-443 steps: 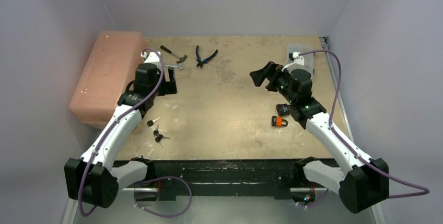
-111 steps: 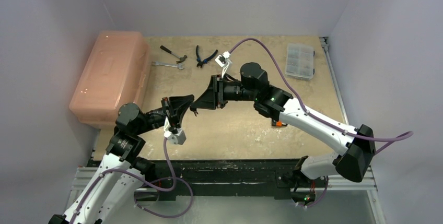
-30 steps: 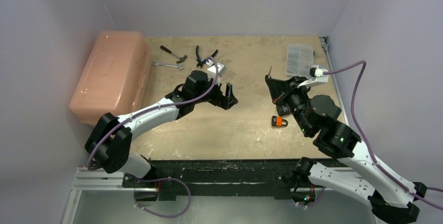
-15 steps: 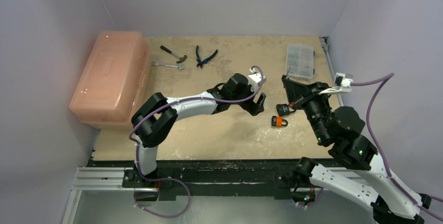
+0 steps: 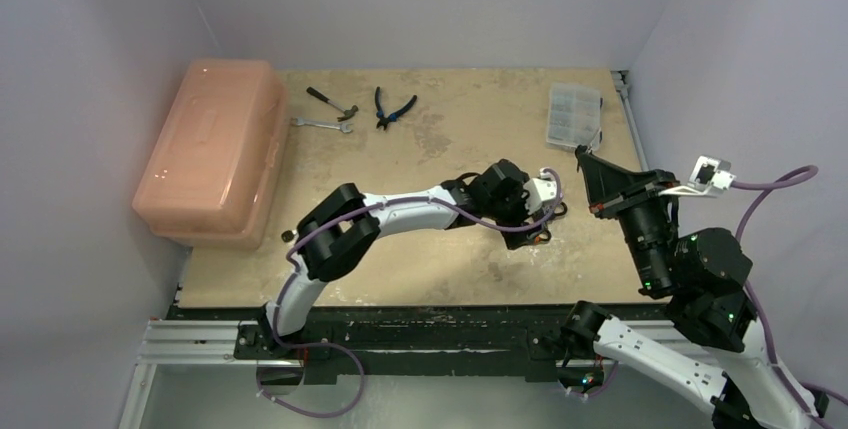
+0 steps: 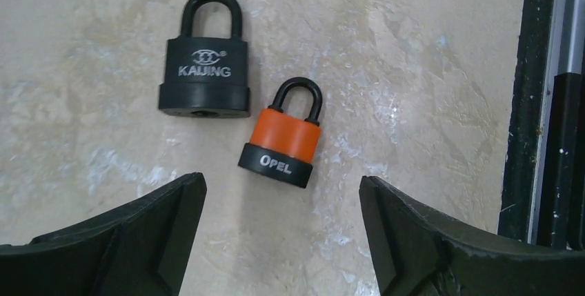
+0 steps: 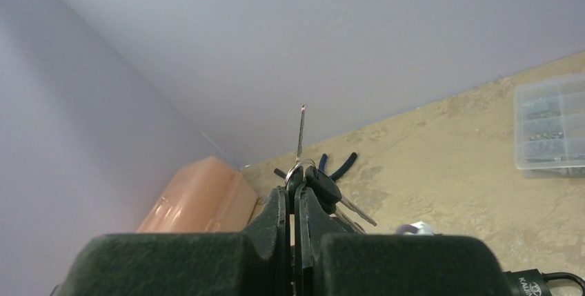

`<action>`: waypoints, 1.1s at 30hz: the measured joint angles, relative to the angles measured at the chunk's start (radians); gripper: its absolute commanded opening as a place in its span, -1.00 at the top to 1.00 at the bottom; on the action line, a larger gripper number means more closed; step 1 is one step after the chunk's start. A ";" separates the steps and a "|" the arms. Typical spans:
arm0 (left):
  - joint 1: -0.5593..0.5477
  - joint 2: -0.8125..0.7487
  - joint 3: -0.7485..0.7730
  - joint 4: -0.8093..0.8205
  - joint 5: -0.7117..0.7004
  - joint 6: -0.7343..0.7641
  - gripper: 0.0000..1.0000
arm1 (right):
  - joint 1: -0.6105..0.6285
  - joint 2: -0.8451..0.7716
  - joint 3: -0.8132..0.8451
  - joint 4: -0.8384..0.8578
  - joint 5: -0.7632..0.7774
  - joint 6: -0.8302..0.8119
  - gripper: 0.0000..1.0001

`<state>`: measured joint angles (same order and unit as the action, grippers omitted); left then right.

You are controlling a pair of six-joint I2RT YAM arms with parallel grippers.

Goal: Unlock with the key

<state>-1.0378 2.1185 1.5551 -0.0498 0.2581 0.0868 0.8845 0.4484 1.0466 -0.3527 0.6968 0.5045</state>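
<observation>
Two padlocks lie side by side on the table in the left wrist view: a black padlock [image 6: 205, 68] and a smaller orange padlock [image 6: 284, 137], both with shackles closed. My left gripper [image 6: 281, 203] hovers open just above them, the orange one nearest the gap between its fingers. From above, the left gripper [image 5: 535, 214] covers most of both locks. My right gripper [image 5: 588, 164] is raised at the right, shut on a bunch of keys [image 7: 324, 187]. One key [image 7: 301, 134] sticks straight up from the right gripper [image 7: 295, 189]; the others hang off the ring.
A peach toolbox [image 5: 210, 149] fills the left edge of the table. A hammer [image 5: 332, 101], a wrench [image 5: 320, 124] and pliers [image 5: 393, 107] lie at the back. A clear parts box [image 5: 574, 117] sits at the back right. The table's front rail [image 6: 534, 103] is close to the locks.
My left arm has swung right across the table and now stands over the padlocks. My right arm has drawn back to the right and risen, now holding the keys.
</observation>
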 measured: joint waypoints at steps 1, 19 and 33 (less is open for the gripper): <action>-0.006 0.017 0.020 -0.013 0.005 0.012 -0.77 | 0.000 -0.001 0.002 -0.007 0.000 0.000 1.00; -0.026 0.197 0.173 -0.089 -0.009 0.081 -0.30 | 0.000 -0.011 0.010 -0.077 -0.019 0.026 1.00; -0.053 0.110 -0.021 0.090 -0.132 -0.045 1.00 | 0.000 -0.013 0.010 -0.090 -0.034 0.053 1.00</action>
<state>-1.0908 2.2284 1.5345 0.0399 0.1261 0.0414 0.8841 0.4355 1.0561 -0.4423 0.6628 0.5579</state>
